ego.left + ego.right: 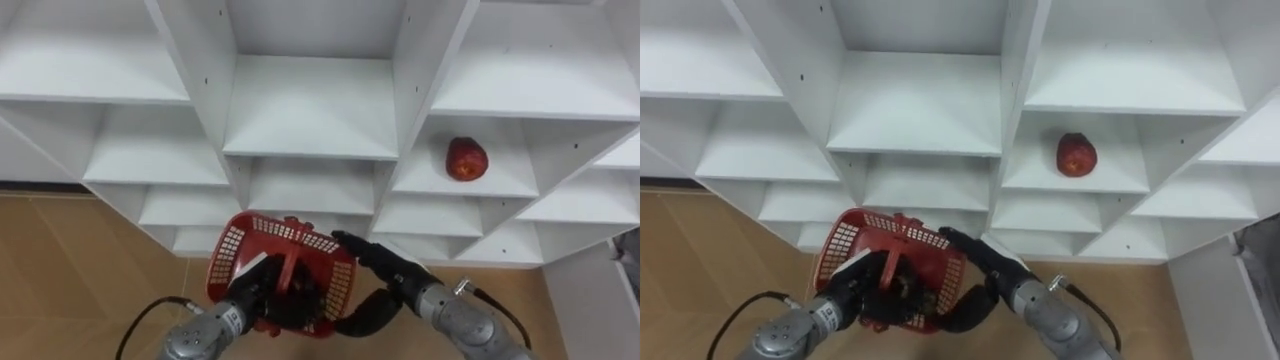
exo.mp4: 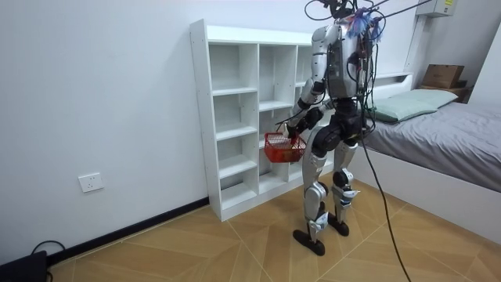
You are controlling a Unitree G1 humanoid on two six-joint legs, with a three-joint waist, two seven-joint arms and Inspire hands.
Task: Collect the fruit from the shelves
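Fingers tell the step: no reach for the fruit has begun. Left hand (image 1: pixel 258 292) has its fingers curled tight round the upright handle (image 1: pixel 292 265) of the red basket (image 1: pixel 232 248), carrying it low in front of the body. Right hand (image 1: pixel 380 262) lies at the basket's right rim, fingers stretched long and loose, thumb hooked underneath, gripping nothing that I can make out. Whether it touches the mesh or hangs just beside it, cannot tell. Basket's inside is largely hidden behind the left hand, so contents unknown. Outward: white closet (image 1: pixel 310 110) of open compartments directly ahead, robot standing upright close before it on the wood floor, bed (image 2: pixel 446 133) behind it at the room view's right. One red fruit (image 1: pixel 466 159), apple-like, sits alone on a shelf in the right-hand column, above the basket and well apart from both hands. Judgement: collecting stage, pick pending. Next move calls for the free right hand to rise and reach into that compartment and close round the fruit without knocking it backward, with the left holding the basket level beneath for the drop.
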